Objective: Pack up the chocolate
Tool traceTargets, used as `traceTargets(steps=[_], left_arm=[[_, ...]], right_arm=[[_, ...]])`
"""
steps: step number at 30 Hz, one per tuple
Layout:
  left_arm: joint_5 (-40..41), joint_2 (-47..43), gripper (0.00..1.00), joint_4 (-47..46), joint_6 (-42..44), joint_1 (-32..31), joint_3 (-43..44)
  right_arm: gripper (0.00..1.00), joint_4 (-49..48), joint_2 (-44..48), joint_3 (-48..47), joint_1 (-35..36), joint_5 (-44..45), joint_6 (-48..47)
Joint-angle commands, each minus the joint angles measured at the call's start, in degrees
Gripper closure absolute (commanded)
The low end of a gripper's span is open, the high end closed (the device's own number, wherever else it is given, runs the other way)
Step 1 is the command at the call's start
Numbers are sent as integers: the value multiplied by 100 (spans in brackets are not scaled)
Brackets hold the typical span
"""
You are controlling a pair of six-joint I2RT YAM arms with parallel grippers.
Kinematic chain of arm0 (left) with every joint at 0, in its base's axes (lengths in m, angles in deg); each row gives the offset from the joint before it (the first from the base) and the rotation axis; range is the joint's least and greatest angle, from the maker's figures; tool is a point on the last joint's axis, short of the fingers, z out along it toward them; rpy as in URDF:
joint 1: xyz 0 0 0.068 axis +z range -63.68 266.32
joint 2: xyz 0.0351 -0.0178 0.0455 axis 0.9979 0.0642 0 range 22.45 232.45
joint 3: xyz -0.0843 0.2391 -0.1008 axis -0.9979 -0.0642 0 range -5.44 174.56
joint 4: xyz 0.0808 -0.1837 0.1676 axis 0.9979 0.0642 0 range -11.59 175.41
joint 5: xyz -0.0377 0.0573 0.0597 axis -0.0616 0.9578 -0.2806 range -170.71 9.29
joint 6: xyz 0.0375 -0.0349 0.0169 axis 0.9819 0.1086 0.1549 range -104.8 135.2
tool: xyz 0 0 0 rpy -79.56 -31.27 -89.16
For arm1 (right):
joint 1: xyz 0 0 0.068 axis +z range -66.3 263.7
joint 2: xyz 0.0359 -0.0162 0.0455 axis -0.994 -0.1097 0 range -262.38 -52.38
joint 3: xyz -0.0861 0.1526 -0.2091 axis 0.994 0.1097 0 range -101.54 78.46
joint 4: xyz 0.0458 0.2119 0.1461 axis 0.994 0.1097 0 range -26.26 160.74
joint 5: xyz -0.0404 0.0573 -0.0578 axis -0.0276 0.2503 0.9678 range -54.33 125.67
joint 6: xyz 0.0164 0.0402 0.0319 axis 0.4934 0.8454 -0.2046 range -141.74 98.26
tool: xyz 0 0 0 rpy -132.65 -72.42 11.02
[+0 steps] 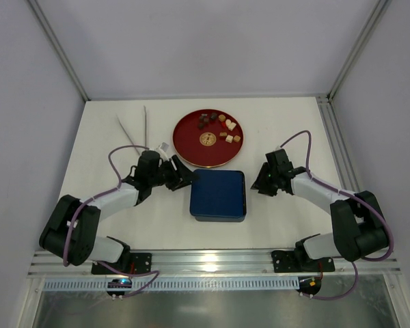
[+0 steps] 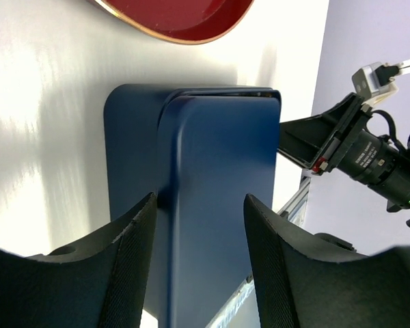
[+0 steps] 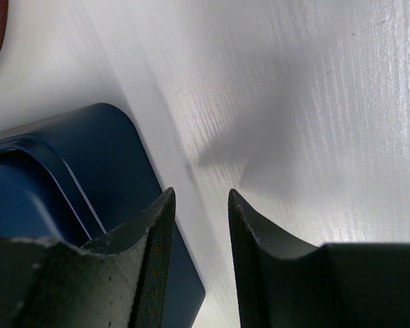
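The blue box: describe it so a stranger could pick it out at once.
On the white table, find the round red plate at the far middle. The box lies just on its near side, apart from it. It alone is square and navy; the plate is round, its chocolate tiny.

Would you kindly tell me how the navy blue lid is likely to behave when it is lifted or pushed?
The navy blue lid keeps crisp, straight edges, so it is probably stiff rather than floppy. Its smooth sheen suggests it may slip between the left fingers. Lying flat and wide on the box base, it should slide rather than tip.
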Motion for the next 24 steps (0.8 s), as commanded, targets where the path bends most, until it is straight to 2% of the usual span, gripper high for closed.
traceTargets(steps=[1,13,24], left_arm=[[-142,-150,47,180,142,41,192],[-28,-185,50,338,142,41,87],[140,-317,45,1033,484,41,236]], right_arm=[[61,-170,23,-94,58,57,-44],[61,-205,-4,-94,128,57,-9],[61,-187,-47,-111,119,48,-27]])
